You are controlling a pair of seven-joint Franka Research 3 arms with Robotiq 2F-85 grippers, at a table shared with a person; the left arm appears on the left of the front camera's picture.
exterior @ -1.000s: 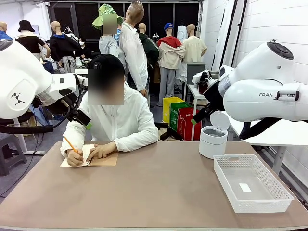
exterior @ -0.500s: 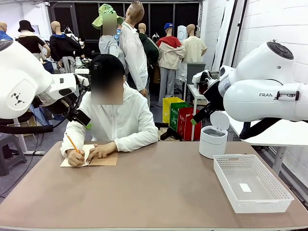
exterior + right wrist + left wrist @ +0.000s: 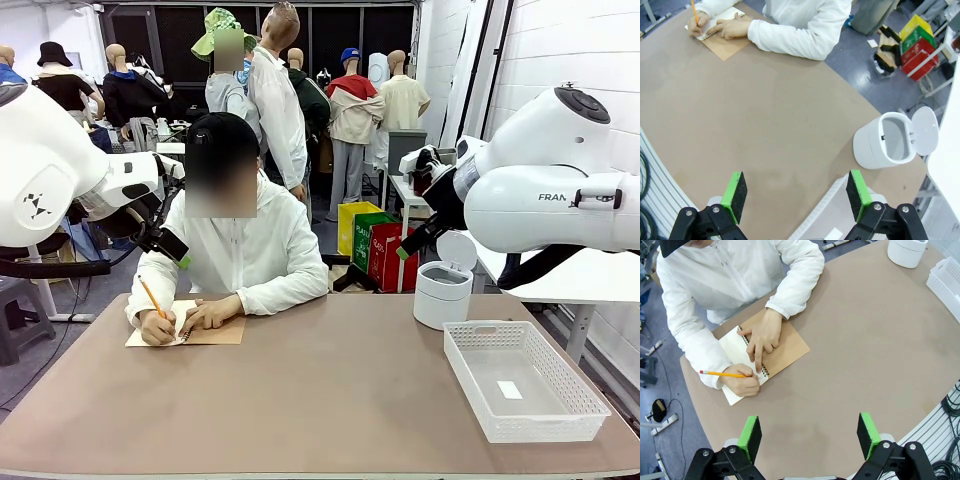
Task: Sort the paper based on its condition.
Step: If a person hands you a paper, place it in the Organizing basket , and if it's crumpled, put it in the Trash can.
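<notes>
Left gripper [image 3: 809, 436] and right gripper [image 3: 797, 195] stand open, empty. A person's hands [image 3: 765, 336] partly cover the spiral notebook [image 3: 790, 346]; writing unreadable.

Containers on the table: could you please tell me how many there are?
2: a white open-lidded bin at the far right, a white basket just in front of it.
</notes>
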